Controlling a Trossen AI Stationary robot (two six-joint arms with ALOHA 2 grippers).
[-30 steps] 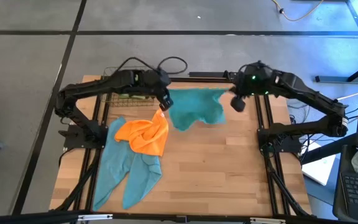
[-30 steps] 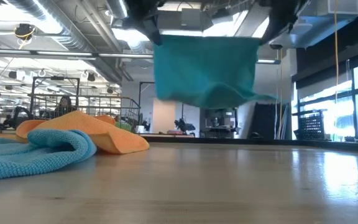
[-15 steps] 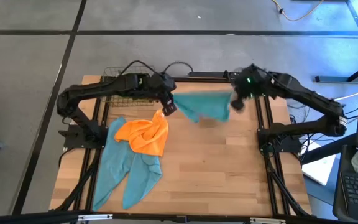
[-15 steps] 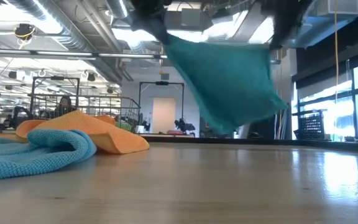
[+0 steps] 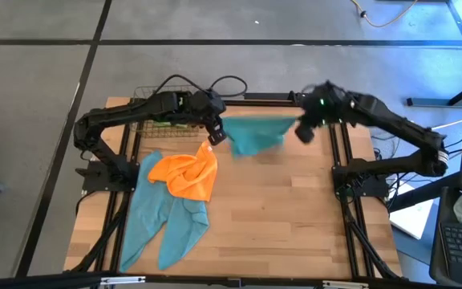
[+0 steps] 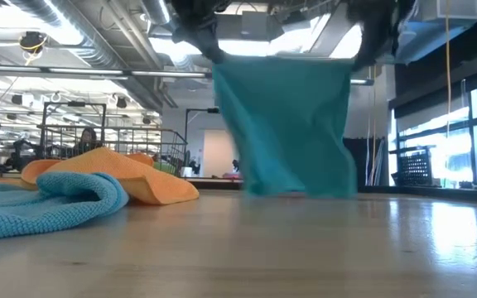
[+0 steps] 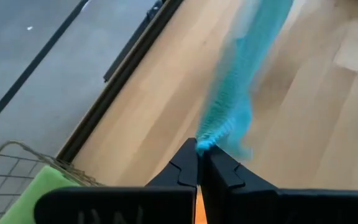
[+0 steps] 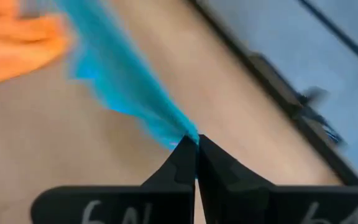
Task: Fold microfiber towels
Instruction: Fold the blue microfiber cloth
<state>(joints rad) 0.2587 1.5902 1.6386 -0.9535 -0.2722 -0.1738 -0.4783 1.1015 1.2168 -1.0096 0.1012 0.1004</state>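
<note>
we pinch the teal towel (image 5: 254, 133) by two corners, left gripper (image 5: 216, 136) and right gripper (image 5: 305, 133) squeezed tight, hanging over the table (image 5: 295, 209).

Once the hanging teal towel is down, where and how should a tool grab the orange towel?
Probably the orange towel's raised fold at its far right corner, from straight above. It lies bunched on the light blue towel, so the edges are buried, but that peak stands proud and nearest the left tool. Both it and the right tool are now shut on the teal towel.
</note>
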